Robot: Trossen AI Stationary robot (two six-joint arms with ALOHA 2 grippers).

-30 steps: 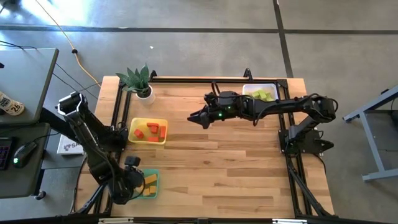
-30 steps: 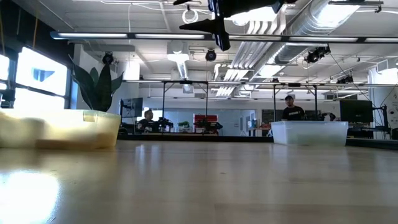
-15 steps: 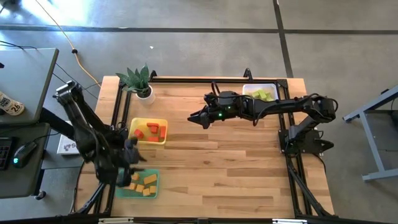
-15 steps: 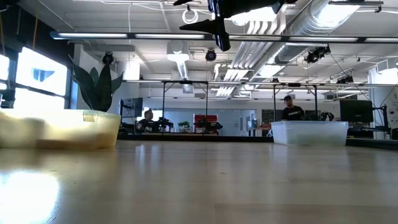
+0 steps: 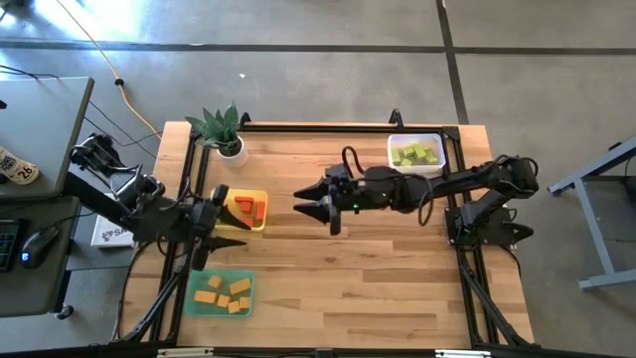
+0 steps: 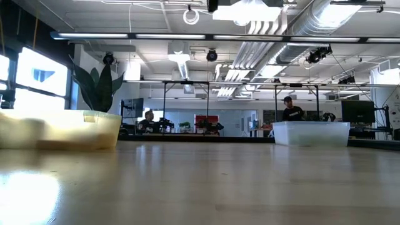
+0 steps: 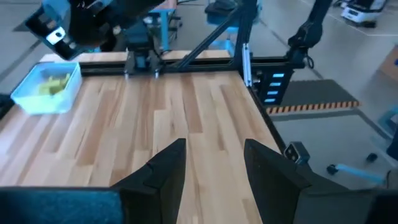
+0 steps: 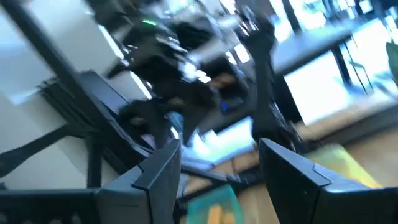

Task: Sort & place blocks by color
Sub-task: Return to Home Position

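Several orange blocks [image 5: 224, 291], long axes mixed, just beside the left gripper [image 5: 229, 219], jaws spread, arm outstretched, right gripper [image 5: 301, 205] likewise spread.

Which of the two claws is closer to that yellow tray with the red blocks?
The left. The left gripper hangs open over the yellow tray at its outer edge; the right gripper, also open, is apart from it, toward the middle of the table.

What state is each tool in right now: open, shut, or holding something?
Left tool: open, holding nothing.
Right tool: open, holding nothing.
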